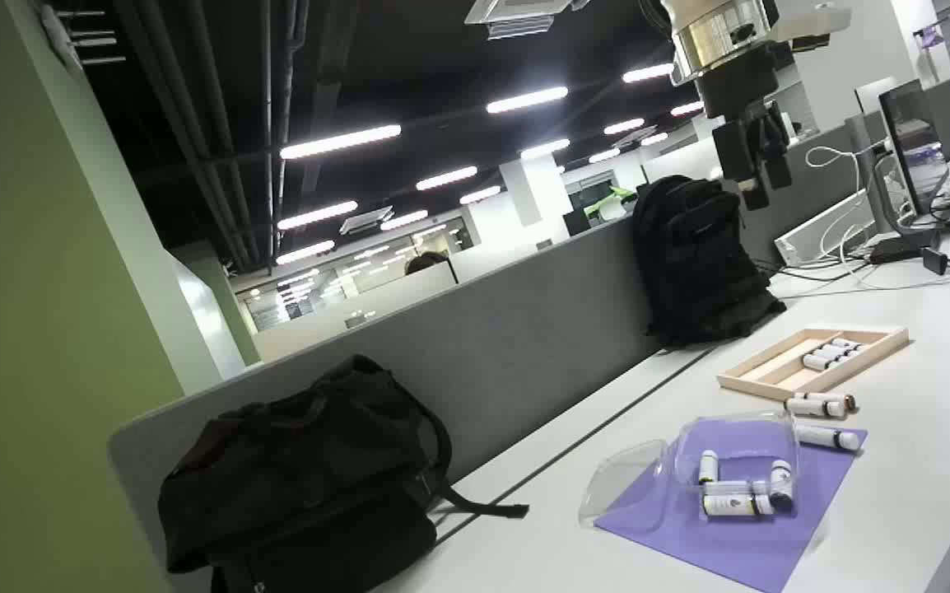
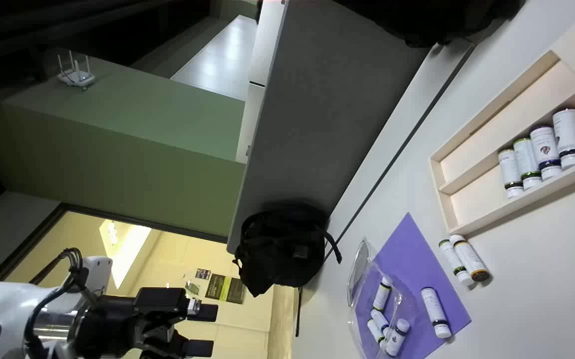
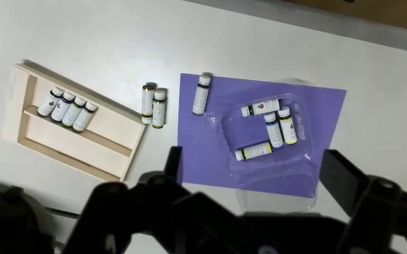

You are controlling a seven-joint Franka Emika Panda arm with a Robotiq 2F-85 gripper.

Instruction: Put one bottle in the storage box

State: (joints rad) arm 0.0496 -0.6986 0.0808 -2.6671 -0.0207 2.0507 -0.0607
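The claw (image 2: 201,330) hangs above the table (image 3: 94,38), jaws wide. Four bottles (image 3: 73,113) lie abreast in one compartment of the box (image 3: 105,127), open floor running to its end wall. Two loose bottles (image 3: 159,109) lie just outside that wall's corner; one bottle (image 3: 200,100) lies near the edge of the mat (image 3: 197,151), four more bottles (image 3: 274,134) within the tub (image 3: 299,121).

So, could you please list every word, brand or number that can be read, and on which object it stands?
None can be read.
Bottle labels: printed, but too small and blurred.
Wide end of the storage box: faint marks, illegible.
Wall posters: too small and blurred.
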